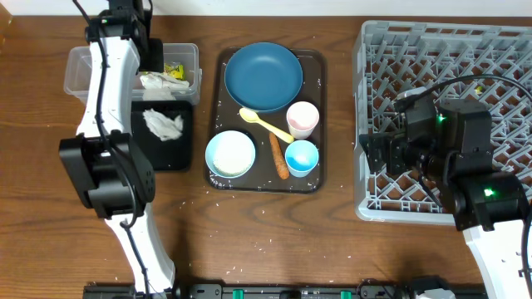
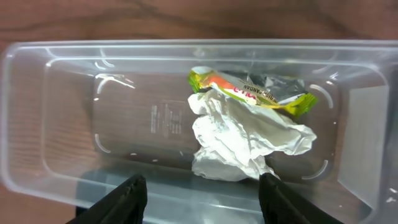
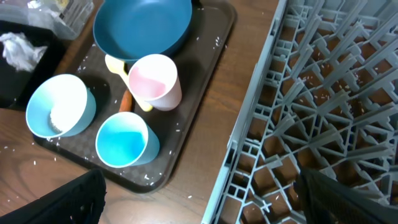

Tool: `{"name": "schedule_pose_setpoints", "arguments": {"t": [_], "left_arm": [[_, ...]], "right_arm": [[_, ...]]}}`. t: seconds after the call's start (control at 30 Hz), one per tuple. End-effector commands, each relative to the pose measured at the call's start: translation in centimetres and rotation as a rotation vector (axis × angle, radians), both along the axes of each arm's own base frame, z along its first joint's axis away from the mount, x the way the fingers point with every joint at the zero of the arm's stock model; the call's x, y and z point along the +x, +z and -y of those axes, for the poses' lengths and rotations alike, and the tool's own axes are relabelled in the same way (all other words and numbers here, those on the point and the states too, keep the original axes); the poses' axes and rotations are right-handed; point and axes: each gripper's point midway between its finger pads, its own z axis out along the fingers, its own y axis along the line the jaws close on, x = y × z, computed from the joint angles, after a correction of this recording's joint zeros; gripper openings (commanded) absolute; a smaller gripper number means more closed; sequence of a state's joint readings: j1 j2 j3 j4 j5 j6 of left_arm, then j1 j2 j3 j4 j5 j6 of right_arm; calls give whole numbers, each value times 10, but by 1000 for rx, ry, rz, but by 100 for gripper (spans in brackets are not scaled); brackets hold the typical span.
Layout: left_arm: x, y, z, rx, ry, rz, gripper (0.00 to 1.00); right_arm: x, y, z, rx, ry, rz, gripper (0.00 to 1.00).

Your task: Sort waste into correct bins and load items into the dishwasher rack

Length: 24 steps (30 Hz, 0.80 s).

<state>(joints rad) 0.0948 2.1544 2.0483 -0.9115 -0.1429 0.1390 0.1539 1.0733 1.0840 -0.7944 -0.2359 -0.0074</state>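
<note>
My left gripper (image 2: 202,196) is open and empty above the clear tub (image 2: 37,124), which holds the yellow-green wrapper (image 2: 249,90) and a crumpled white tissue (image 2: 242,140). In the overhead view the tub (image 1: 83,71) sits next to the black tray (image 1: 166,154), which holds another tissue (image 1: 162,124). The blue plate (image 1: 263,76), pale blue bowl (image 1: 230,154), pink cup (image 1: 302,119), light blue cup (image 1: 301,157), yellow spoon (image 1: 266,123) and carrot stick (image 1: 278,158) lie on the brown tray. My right gripper (image 3: 205,199) is open and empty over the grey rack's (image 1: 499,50) left edge.
The brown serving tray (image 1: 316,178) stands between the bins and the rack. Loose rice grains (image 3: 146,177) dot it and the table near its front; some lie in the bowl (image 3: 59,121). The left arm (image 1: 104,124) stretches over the black tray's left side.
</note>
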Motion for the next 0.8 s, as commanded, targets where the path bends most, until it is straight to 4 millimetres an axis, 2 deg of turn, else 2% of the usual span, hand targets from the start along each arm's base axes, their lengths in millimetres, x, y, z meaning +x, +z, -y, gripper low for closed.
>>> {"name": "schedule_pose_setpoints", "arguments": {"t": [0.0,0.07,0.13,0.23,0.3,0.4,0.47,0.6,0.77], "left_arm": [[-12,70,-2,30,12,128,60],[-27,83,-1,-4,73,133,60],[-50,82,1,-50,157,86,59],[-85,64,4,-129,346,-26,59],[-108,43,9,-170,456,-118,57],[-117,10,28,-270,460,-201,55],[-118,-15,37,-319,459,-229,50],[-120,-62,37,-339,526,-224,50],[-121,-103,38,-336,483,-202,51]], "right_arm": [[1,8,-5,18,7,12,96],[1,8,-5,18,7,12,96],[1,7,-5,17,7,9,96],[0,7,-5,17,7,7,96],[0,7,-5,17,7,7,96],[0,7,-5,17,7,7,96],[0,7,-5,17,7,7,96],[-1,6,-4,16,7,-1,96],[-3,4,-4,14,7,-12,96]]}}
